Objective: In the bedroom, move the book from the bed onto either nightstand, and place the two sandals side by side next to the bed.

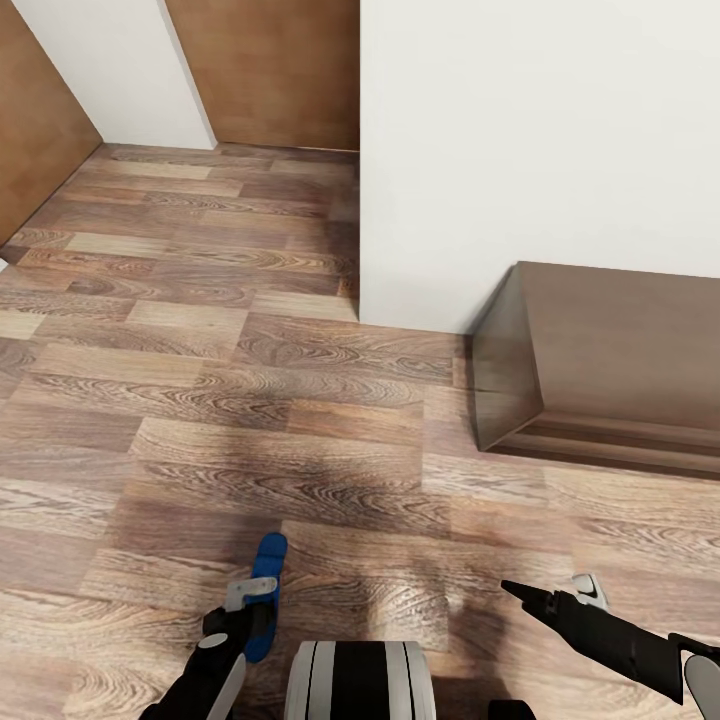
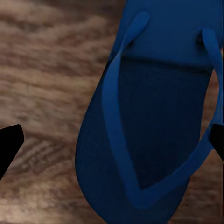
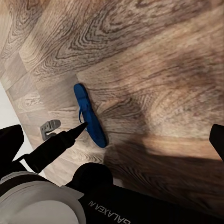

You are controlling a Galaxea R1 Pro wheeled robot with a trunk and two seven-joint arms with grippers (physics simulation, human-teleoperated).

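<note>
I count one sandal (image 1: pixel 265 590) in my head view, bright blue, low at about 7 o'clock, sticking out past my left hand (image 1: pixel 250 595) with its heel end pointing away from me over the plank floor (image 1: pixel 250 400). In the left wrist view the same sandal (image 2: pixel 154 121) sits between the two dark fingertips (image 2: pixel 9 144), sole and thong strap facing the camera, so I read the left hand as open over the sandal. From the right wrist view the sandal (image 3: pixel 89 115) shows as a thin blue strip seen at a slant on the floor (image 3: pixel 154 56), with one grey finger of the left hand (image 3: pixel 49 127) beside it.

My right hand (image 1: pixel 555 595) is at about 4 o'clock in the head view, a black pointed finger and a pale grey one apart from each other, nothing between them: spread. In its own wrist view one finger (image 3: pixel 60 142) crosses the near corner and the other tip sits at the far edge.

One dark brown cabinet (image 1: pixel 600 360) stands at 2 o'clock against a white wall (image 1: pixel 540 130); I see its glossy top and one end panel, and cannot see what is inside it. Two brown panels (image 1: pixel 275 70) flank another white wall at 11 to 12 o'clock.
</note>
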